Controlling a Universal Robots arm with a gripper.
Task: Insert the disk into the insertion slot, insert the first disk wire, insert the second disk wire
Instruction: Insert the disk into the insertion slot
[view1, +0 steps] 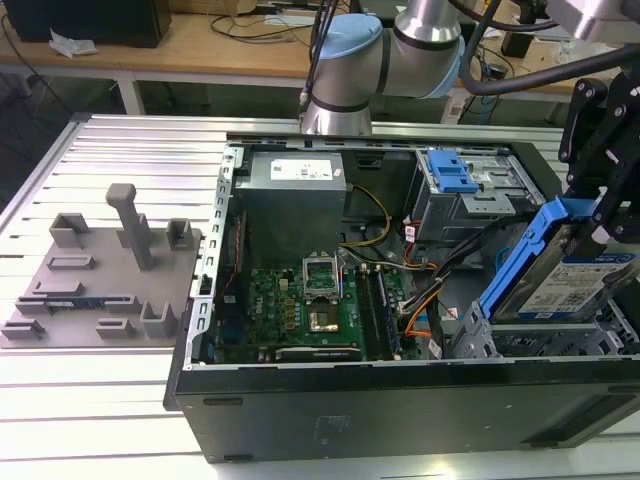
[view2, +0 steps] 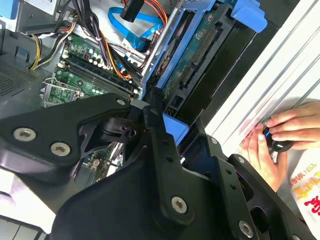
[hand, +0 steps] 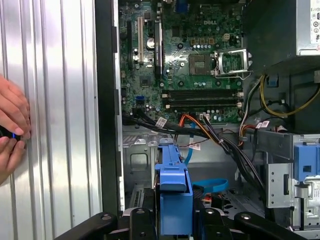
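Blue plastic is framing the disk (view1: 572, 272), which we are holding tilted, its low end dipping toward the insertion slot (view1: 525, 342) at the near corner of the computer case (view1: 400, 410) on the exterior view's right. We cannot tell whether it is touching the cage. The gripper (view1: 605, 225) is clamping the disk's raised end. To do this well, we judge we should be levelling the caddy with the slot before pushing and steering clear of the orange cables (view1: 425, 297) nearby. A person's hands (view2: 277, 135) are resting on the tabletop (view1: 100, 400) beside the case's edge.
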